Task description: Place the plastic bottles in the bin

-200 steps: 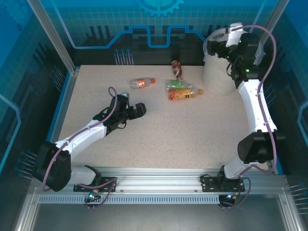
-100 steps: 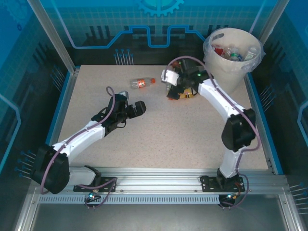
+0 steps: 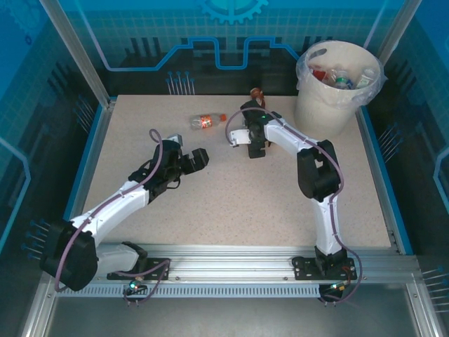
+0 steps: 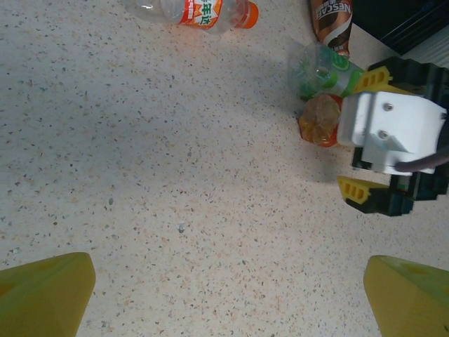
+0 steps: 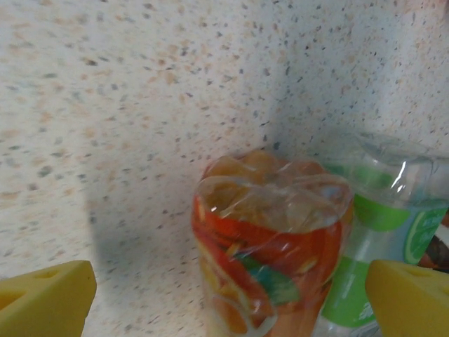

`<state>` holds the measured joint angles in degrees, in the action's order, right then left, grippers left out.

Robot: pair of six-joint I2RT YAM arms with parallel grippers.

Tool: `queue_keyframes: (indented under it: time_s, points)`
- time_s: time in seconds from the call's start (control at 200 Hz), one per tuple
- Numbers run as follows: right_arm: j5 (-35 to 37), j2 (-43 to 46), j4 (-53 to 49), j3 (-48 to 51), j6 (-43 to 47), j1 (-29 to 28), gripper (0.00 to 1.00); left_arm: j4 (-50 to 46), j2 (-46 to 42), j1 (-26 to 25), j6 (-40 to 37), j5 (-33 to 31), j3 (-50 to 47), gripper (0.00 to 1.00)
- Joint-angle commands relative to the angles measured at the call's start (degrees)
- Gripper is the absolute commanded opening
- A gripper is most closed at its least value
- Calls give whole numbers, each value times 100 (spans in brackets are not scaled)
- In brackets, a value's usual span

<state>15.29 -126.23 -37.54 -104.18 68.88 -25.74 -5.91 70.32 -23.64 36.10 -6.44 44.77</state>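
Partly done: several bottles in the bin (image 3: 319, 112), far-right corner. Four left on table: orange-cap bottle (image 3: 207, 121), brown Nescafe bottle (image 4: 331, 17), green-label bottle (image 4: 319, 70), orange bottle (image 5: 270, 267). R gripper (image 3: 254, 140) jaws wide, low at orange one; L gripper (image 3: 189, 153) wide, empty.

Illumination is bright, even and overhead. Soft shadows lie on the table (image 3: 231, 203). The right wrist view is soft-focused, and glare marks the orange-labelled bottle (image 5: 270, 239).

From above, the right gripper (image 3: 254, 139) covers the orange bottle (image 5: 270, 267) and green bottle (image 5: 382, 239). The bin (image 3: 319, 112) holds contents (image 3: 338, 76), perhaps four bottles, too small to tell.
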Motion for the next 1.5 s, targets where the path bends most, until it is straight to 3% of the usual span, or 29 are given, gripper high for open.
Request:
queue_keyframes:
  time_s: [0.0, 0.61, 0.725, 1.035, 1.276, 1.491]
  points:
    - [245, -329, 268, -283, 344, -71, 100, -94, -151, 71, -22, -111, -75, 99]
    - [-439, -563, -711, -431, -59, -103, 86, -86, -53, 92, -39, -83, -41, 99]
    - [-337, -609, -594, -401, -66, -100, 87, -86, -63, 95, -50, -112, -58, 99]
    - [-271, -415, -270, -218, -153, -98, 67, -68, -28, 101, -48, -112, -65, 99]
    - [-526, 253, 301, 388, -239, -91, 56, -43, -28, 96, -41, -95, -74, 99]
    - [-591, 804, 704, 796, -238, -98, 52, 34, -1, 101, -6, 66, -50, 99]
